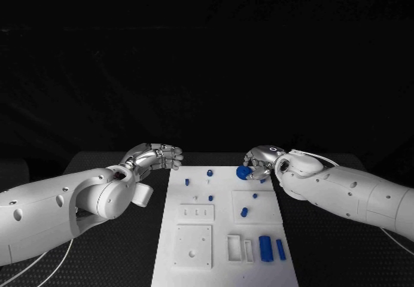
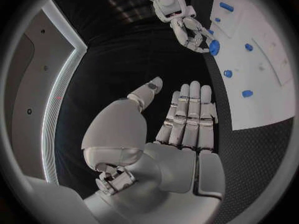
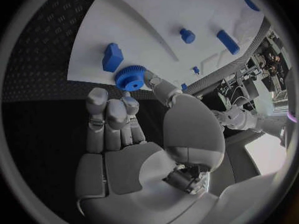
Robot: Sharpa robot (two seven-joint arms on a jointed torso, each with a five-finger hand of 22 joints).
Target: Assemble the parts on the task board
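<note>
The white task board (image 1: 226, 270) lies in the middle of the table. My right hand (image 1: 263, 160) is down at the board's far right corner and pinches a blue gear (image 1: 244, 172) between thumb and fingers; the right wrist view shows the gear (image 3: 130, 77) at the fingertips, right by the board's edge (image 3: 156, 20) and next to a blue block (image 3: 112, 57). My left hand (image 1: 156, 158) hangs off the board's far left corner, holding nothing; in its wrist view the fingers (image 2: 189, 115) lie straight with the thumb apart. Small blue pegs (image 1: 210, 173) stand on the board's far half.
Two long blue blocks (image 1: 271, 248) lie at the board's near right, beside white slots (image 1: 234, 247). A square recessed plate (image 1: 192, 245) sits near left. More blue pieces (image 1: 244, 211) dot the middle. Black textured table (image 1: 121, 257) flanks the board on both sides.
</note>
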